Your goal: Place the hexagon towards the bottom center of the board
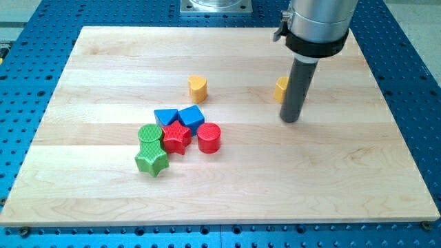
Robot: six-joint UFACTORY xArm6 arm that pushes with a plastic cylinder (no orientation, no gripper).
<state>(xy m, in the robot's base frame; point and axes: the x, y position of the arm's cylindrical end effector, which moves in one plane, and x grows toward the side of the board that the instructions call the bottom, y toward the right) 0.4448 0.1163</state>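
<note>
Yellow hexagon block [280, 89], small and probably of light plastic, standing on the pale wooden worktop [227, 186] in the upper right of the frame, partly hidden behind the dark rod. No gripper on this arm, so nothing to open or close; only my tip [291, 120], resting on the wood just below and to the right of the hexagon, very near it; touching or not, cannot tell.

Judged as stiff, light and rather slippery on the smooth wood: likely to slide easily, and also to turn or slip off sideways if pushed off centre. No taking hold possible; best contact judged to be a flat face on the upper side of the block, so that the push goes downward in the frame and a little to the left.

Open room: wide bare wood below the hexagon as far as the bottom edge. In the left centre, a cluster: two blue blocks [179, 116], red star block [176, 137], red cylinder [209, 138], green cylinder [149, 134], green star block [151, 161]. Yellow heart block [198, 87] in the upper centre. Bottom edge needs care against overshooting.
</note>
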